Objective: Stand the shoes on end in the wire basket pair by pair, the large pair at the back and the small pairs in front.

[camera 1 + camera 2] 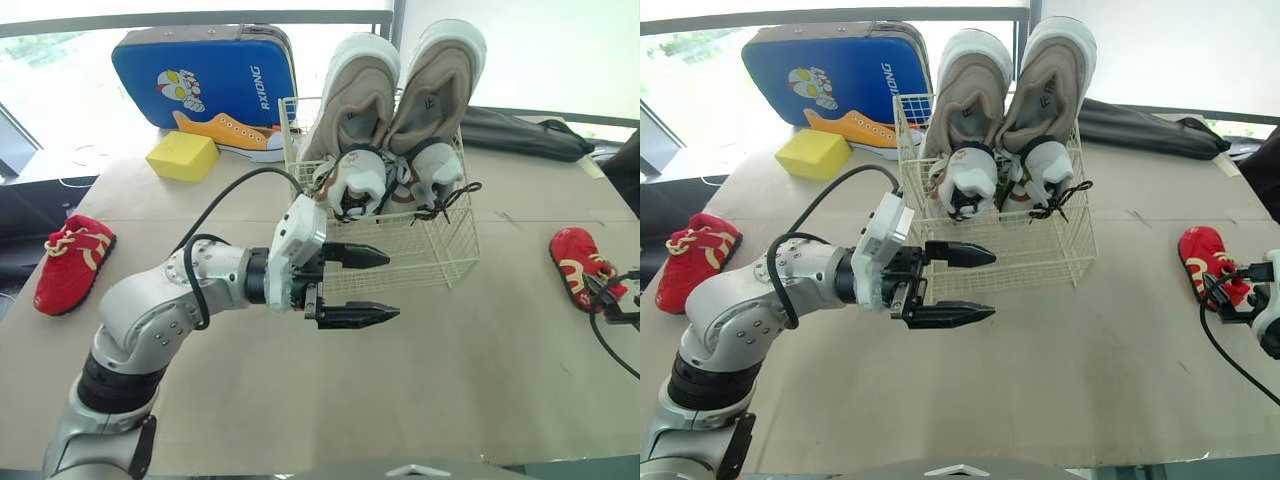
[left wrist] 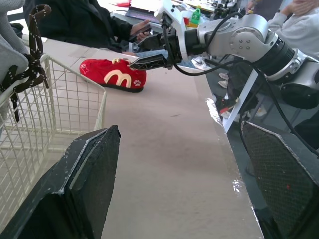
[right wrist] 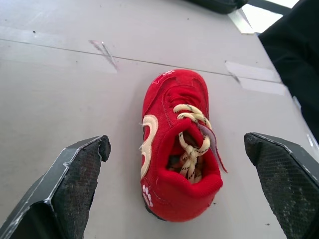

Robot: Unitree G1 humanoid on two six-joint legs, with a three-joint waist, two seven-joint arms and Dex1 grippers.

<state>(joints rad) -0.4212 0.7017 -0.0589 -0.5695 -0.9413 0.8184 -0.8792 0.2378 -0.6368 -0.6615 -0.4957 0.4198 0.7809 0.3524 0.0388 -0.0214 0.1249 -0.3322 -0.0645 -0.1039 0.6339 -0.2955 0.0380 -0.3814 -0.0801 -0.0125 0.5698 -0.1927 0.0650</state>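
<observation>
From the head, the large pair [image 1: 362, 92] stood behind a small white pair [image 1: 358, 182] in the wire basket [image 1: 440, 252], with the left gripper [image 1: 392, 287] spread and empty nearby. Its wrist view caught a red shoe [image 2: 112, 77] on the table beyond. The right wrist view had the right gripper [image 3: 177, 142] spread astride it, seemingly to grasp.

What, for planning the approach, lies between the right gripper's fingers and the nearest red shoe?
Nothing: the right wrist view shows bare table between the red shoe and the right gripper, fingers open.

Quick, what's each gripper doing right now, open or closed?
Left gripper: jaws open, empty, near the wire basket.
Right gripper: jaws open, empty, by a red shoe.
</observation>
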